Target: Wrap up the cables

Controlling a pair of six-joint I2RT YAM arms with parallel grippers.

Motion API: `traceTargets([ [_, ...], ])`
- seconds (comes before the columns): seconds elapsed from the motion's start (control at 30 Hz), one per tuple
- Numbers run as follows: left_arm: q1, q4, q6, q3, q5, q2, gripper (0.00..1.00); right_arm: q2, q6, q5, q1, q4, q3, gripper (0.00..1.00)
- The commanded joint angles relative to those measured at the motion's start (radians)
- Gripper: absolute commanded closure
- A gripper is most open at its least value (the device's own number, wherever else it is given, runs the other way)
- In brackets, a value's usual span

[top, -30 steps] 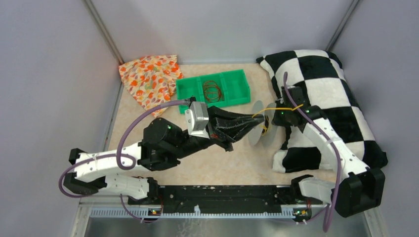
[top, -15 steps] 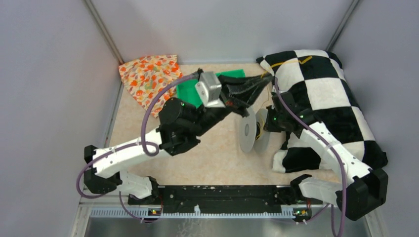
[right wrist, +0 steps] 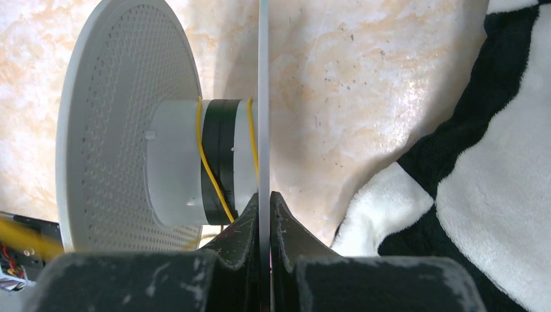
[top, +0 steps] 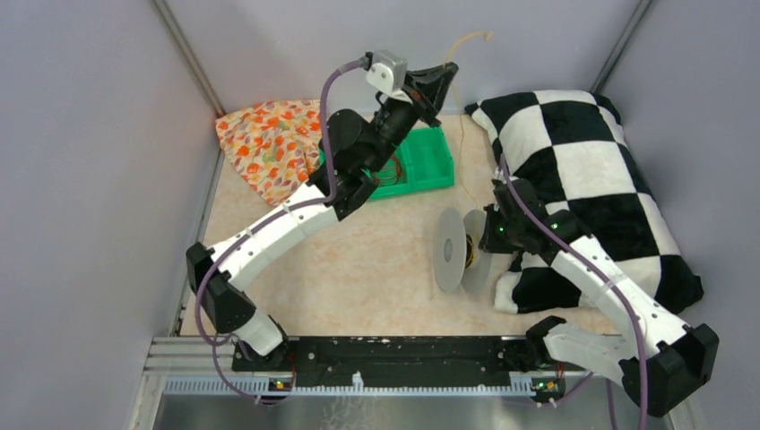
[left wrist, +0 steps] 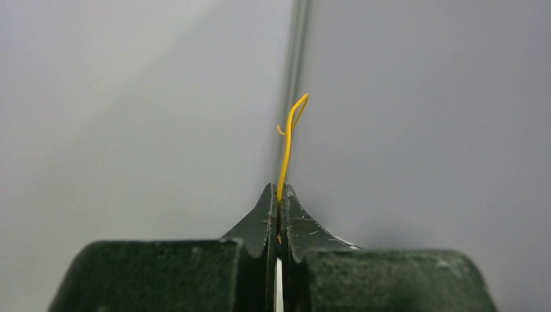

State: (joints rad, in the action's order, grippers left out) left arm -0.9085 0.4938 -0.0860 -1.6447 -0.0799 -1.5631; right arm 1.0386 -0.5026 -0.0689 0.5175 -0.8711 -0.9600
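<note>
High above the far end of the beige marbled surface point(top: 358, 269), the left tool point(left wrist: 278, 195) is pinched tight on the thin yellow-orange wire cable point(left wrist: 289, 140), which trails down to the light grey round plastic spool point(right wrist: 123, 130) standing on edge at centre-right, its right-hand disc clamped by the closed right tool point(right wrist: 264, 201).

Worktop point(top: 367, 269): beige, marbled surface. Plain grey walls point(top: 90, 179) enclose it on the left, rear and right. Metal corner posts point(top: 186, 55) stand at both rear corners. Ribbed aluminium rail point(top: 403, 383) runs along the near edge. Lighting even, diffuse.
</note>
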Motion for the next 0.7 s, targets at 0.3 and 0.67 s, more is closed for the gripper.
traceTargets([
  [0.3,0.165,-0.013,-0.054,-0.208,0.032,-0.149,1.0,-0.096,-0.005,0.024,0.031,-0.066,0.017,1.0],
  [0.67,0.262,-0.082,-0.064,-0.35,0.066,-0.296,1.0,-0.166,0.076,0.15,0.039,-0.163,-0.061,1.0],
])
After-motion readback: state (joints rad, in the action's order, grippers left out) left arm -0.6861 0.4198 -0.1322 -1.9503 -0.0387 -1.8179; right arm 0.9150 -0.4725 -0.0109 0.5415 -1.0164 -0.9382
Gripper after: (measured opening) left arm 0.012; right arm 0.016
